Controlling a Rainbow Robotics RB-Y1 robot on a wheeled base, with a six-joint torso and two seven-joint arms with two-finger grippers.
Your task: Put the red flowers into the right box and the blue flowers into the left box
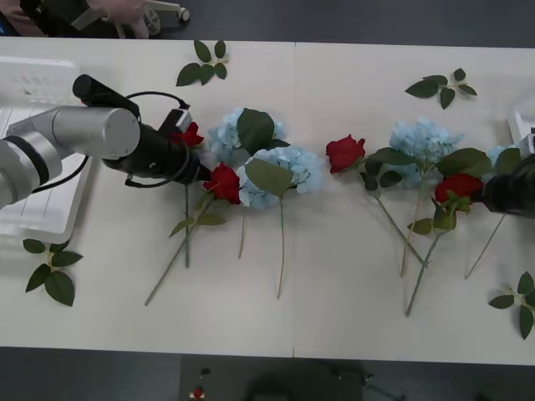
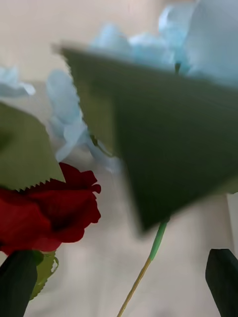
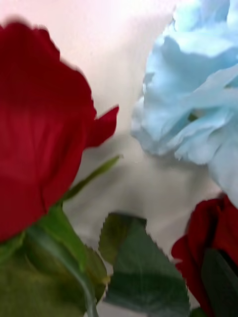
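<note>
The white table [image 1: 334, 334] spans the front view, with the slotted left box [image 1: 33, 83] at its left edge behind the left arm and a thin sliver of the right box [image 1: 522, 113] at the right edge. The blue flowers lie in a loose row across the middle: a pair at centre-left [image 1: 280, 171], one at centre-right [image 1: 425, 142], and another partly hidden by the right arm [image 1: 500, 154]. The red flowers lie among them, one near the centre [image 1: 345, 153], one further right [image 1: 457, 188] just beside the right gripper [image 1: 512, 190], and two at the left gripper [image 1: 201, 171], whose dark body covers part of the upper one [image 1: 189, 135] and touches the lower one [image 1: 224, 182]. Loose leaf sprigs [image 1: 203, 65] lie towards the table's corners. The left wrist view shows a large red head at one side, a blue head opposite and a second rose beside a dark fingertip [image 3: 220, 280], but whether the fingers are released or clenched cannot be told. The right wrist view shows its two black fingers [image 2: 17, 282] spread apart, a red head touching one, and a big green leaf blocking much of the blue flower behind.
</note>
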